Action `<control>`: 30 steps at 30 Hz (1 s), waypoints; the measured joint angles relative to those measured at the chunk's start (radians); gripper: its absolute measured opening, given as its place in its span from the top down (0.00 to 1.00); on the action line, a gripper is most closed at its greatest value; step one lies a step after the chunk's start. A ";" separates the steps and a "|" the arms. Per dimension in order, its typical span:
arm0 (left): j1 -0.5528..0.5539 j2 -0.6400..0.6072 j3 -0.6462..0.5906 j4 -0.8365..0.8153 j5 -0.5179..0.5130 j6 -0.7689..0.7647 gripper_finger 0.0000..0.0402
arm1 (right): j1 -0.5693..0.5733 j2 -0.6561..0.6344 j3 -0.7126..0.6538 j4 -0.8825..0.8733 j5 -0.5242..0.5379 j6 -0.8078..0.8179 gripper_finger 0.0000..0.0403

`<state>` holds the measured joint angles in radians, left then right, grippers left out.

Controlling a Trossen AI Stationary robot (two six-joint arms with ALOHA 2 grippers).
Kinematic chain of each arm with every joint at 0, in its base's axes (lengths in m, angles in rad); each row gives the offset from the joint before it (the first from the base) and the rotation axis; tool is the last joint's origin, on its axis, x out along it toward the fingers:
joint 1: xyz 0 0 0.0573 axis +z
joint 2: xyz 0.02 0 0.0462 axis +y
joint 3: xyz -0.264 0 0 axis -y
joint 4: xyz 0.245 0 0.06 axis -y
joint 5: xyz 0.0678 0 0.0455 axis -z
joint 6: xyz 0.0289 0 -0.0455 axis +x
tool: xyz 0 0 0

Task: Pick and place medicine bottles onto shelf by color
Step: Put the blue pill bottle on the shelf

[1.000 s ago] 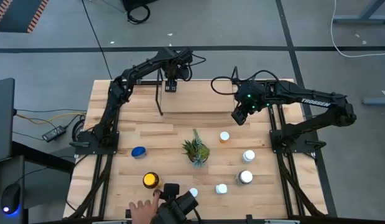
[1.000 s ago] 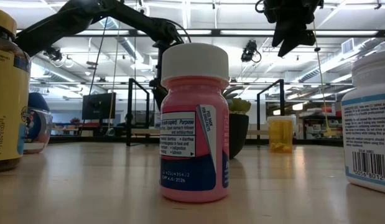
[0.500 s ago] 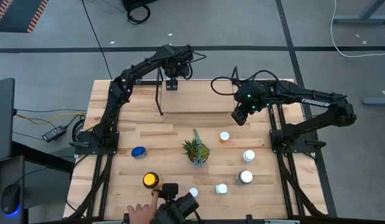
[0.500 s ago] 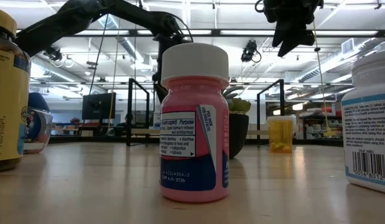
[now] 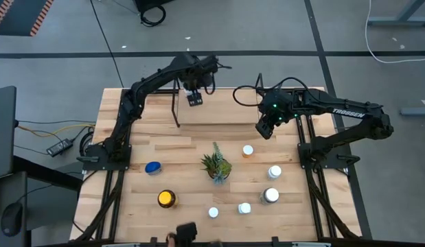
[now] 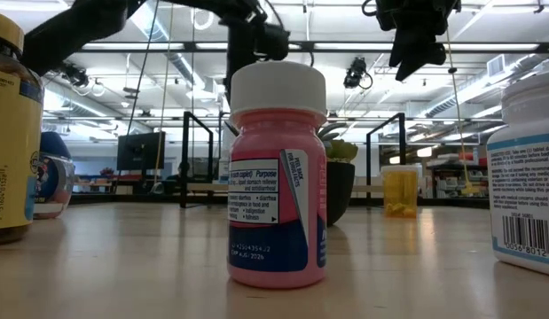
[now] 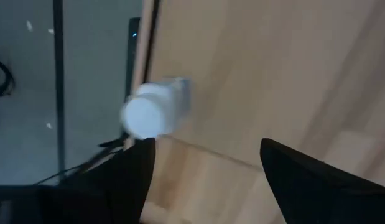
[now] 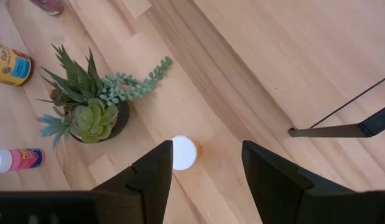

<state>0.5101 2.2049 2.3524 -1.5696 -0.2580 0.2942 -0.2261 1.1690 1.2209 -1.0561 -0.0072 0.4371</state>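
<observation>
We find the left gripper (image 5: 194, 98) raised above the far left part of the shelf (image 5: 267, 103), close to its back edge. In the left wrist view its two dark fingers (image 7: 133, 171) stand spread apart with bare wood between them, nothing clamped. A white-capped bottle (image 7: 153, 112) stands on the plank beyond those fingers, near the shelf edge; we cannot read its label.

The right gripper (image 5: 264, 128) hangs over the front edge of the shelf, right of centre. Its fingers (image 8: 156, 171) are likewise parted and hold nothing. Directly below the gap, in the right wrist view, we note the white cap of the orange bottle (image 8: 183, 152), which stands on the table just in front of the shelf and right of the green plant (image 5: 216, 165).

The remaining bottles are all on the table. We record the blue bottle (image 5: 153, 167) toward the left, the yellow-lidded jar (image 5: 167, 199) nearer the front, and four white-capped items to the right: one (image 5: 274, 171) behind, one (image 5: 270, 195) with a darker body, and two (image 5: 244, 208) small ones, the second being the pink bottle (image 5: 213, 213) that fills the low view close to that camera.

The shelf's thin black uprights (image 5: 176, 103) stand at its ends. The table (image 5: 143, 137) is light wood planking.
</observation>
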 joint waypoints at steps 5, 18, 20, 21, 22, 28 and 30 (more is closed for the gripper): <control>-0.115 -0.056 -0.002 -0.002 0.037 -0.134 0.29 | 0.000 0.000 0.000 -0.001 -0.013 -0.004 0.50; -0.399 -0.209 -0.004 -0.002 0.197 -0.511 0.36 | 0.017 0.000 0.000 -0.060 -0.089 -0.050 0.50; -0.423 -0.233 -0.004 -0.002 0.219 -0.541 0.37 | 0.033 -0.002 0.000 -0.072 -0.091 -0.057 0.50; -0.430 -0.244 -0.004 -0.002 0.229 -0.552 0.38 | 0.042 -0.003 0.000 -0.077 -0.091 -0.057 0.50; -0.436 -0.256 -0.004 -0.001 0.232 -0.561 0.39 | 0.051 -0.003 0.000 -0.081 -0.091 -0.054 0.50; -0.449 -0.428 -0.231 0.000 0.240 -0.601 0.43 | 0.117 -0.002 0.000 -0.095 -0.090 0.015 0.50; -0.449 -0.517 -0.375 -0.001 0.263 -0.634 0.43 | 0.141 -0.002 0.000 -0.096 -0.069 0.042 0.50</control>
<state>0.0616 1.6879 1.9773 -1.5704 0.0047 -0.3398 -0.0852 1.1667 1.2209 -1.1521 -0.0763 0.4790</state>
